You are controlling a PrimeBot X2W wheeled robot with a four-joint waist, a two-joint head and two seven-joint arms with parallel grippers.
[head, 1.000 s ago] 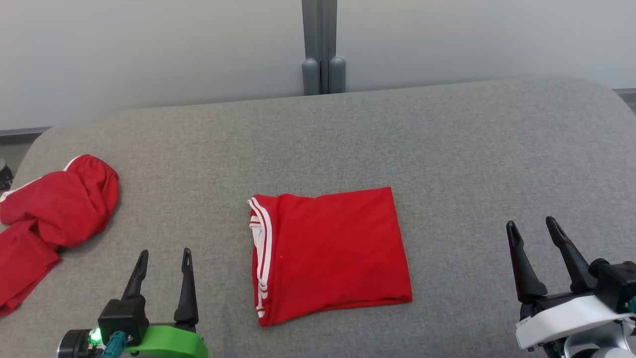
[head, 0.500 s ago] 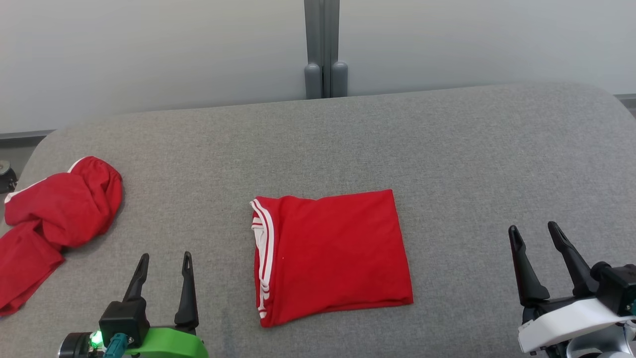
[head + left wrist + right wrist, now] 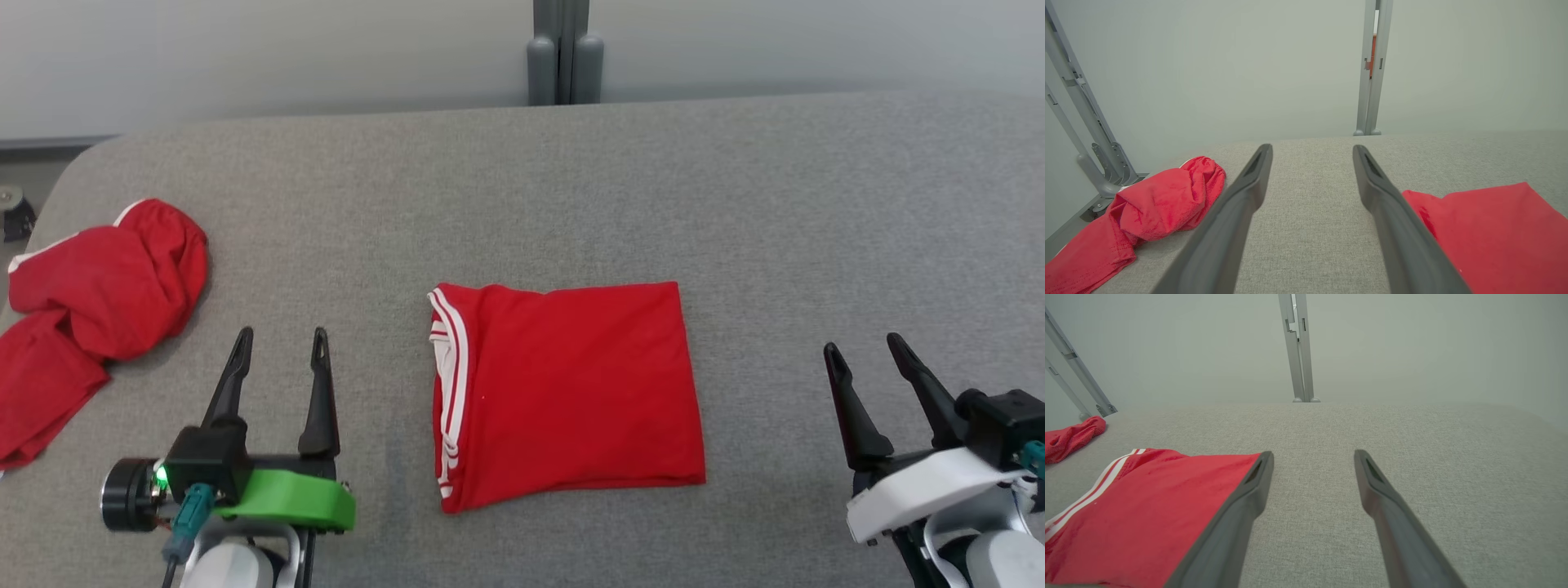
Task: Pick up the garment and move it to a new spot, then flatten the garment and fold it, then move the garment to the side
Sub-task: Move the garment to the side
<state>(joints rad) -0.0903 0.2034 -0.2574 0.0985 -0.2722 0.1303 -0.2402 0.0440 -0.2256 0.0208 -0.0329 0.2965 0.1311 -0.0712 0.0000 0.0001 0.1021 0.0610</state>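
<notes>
The left gripper (image 3: pixel 282 333) is open. Its two dark fingers (image 3: pixel 318 392) stand apart and point away from the robot, with bare grey fabric between them. It grips nothing. It sits to the left of the garment (image 3: pixel 571 392), near it but not touching. In the left wrist view the fingers frame grey fabric, and part of the garment lies just beyond the right-hand finger.

The right gripper (image 3: pixel 863 343) is open too, its fingers (image 3: pixel 849 408) spread and empty. It sits to the right of the garment, apart from it. In the right wrist view the garment lies beside the left-hand finger, which hides part of its edge.

The garment is red and folded into a neat, nearly square block. It lies flat on the table (image 3: pixel 735 204), a wide surface covered in grey fabric, between the two grippers. White stripes (image 3: pixel 453 392) run down the garment's left edge, where the folded layers show.

Well to the left of the garment, past the left gripper, a heap (image 3: pixel 98 286) of red cloth lies crumpled at the table's edge, with a thin white line along its top.

Behind the garment, beyond the far edge of the table, a grey post (image 3: pixel 563 49) rises against a pale wall (image 3: pixel 245 57).
</notes>
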